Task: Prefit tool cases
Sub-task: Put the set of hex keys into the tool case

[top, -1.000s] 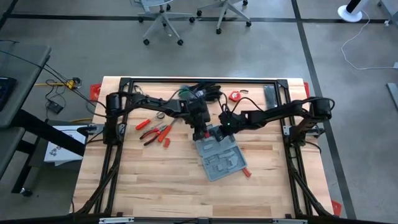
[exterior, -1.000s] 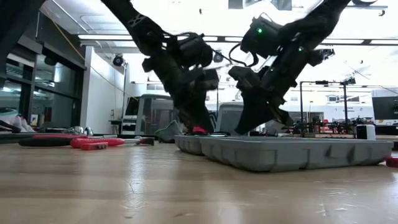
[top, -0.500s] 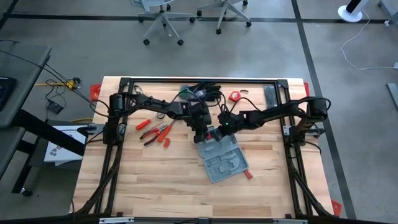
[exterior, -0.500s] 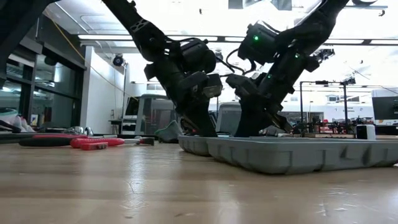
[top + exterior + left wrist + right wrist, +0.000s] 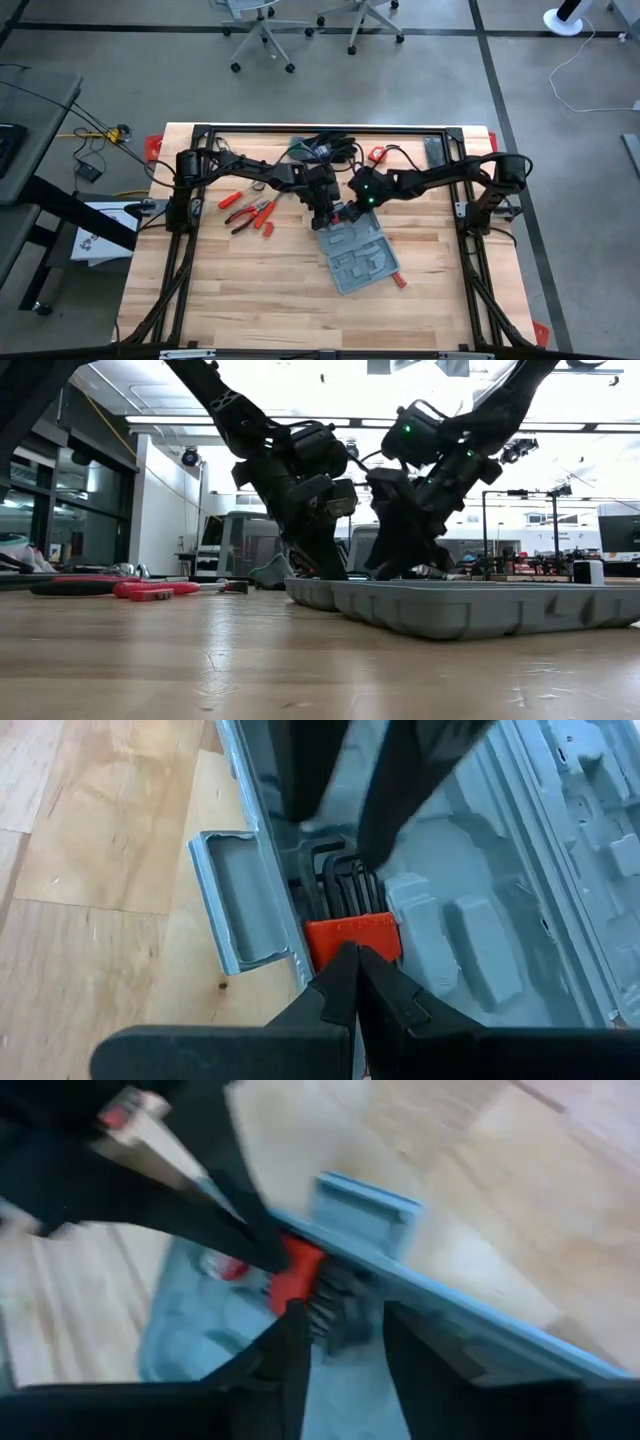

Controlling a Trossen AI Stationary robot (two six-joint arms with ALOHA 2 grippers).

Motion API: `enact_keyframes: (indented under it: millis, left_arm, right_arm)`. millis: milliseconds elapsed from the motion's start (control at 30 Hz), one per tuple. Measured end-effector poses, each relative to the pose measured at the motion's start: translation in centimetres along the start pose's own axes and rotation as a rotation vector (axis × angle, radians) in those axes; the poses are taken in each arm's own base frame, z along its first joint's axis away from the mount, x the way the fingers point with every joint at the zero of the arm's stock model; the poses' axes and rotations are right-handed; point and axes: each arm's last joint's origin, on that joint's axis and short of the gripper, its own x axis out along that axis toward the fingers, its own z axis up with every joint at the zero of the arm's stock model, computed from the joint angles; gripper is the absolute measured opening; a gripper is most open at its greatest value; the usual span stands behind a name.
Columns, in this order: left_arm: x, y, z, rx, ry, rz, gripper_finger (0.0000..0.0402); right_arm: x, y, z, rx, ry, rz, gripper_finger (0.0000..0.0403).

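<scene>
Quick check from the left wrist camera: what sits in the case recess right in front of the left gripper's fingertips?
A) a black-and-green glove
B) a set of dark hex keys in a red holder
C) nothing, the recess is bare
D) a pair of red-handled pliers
B: in the left wrist view the shut left gripper points at a red holder with dark hex keys lying in the grey-blue tool case, next to its latch tab.

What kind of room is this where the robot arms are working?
Probably a workshop or robot lab. A wooden table stands on a bare concrete floor marked with dark lines, rolling office chairs sit behind it, and hand tools such as red-handled pliers lie beside an open grey-blue tool case.
</scene>
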Motion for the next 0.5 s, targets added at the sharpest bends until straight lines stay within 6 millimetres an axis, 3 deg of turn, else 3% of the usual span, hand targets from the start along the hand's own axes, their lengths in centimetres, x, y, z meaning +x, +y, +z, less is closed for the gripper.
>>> enact_keyframes:
  millis: [233, 500]
  left_arm:
    - [0.0, 0.0, 0.0, 0.000, 0.000, 0.001, 0.0000]
    - [0.0, 0.1, -0.2, -0.008, 0.013, -0.010, 0.0000]
  right_arm:
    - [0.1, -0.6, 0.3, -0.002, -0.010, -0.021, 0.0147]
    - [2.4, -0.6, 0.2, 0.002, 0.016, 0.105, 0.0147]
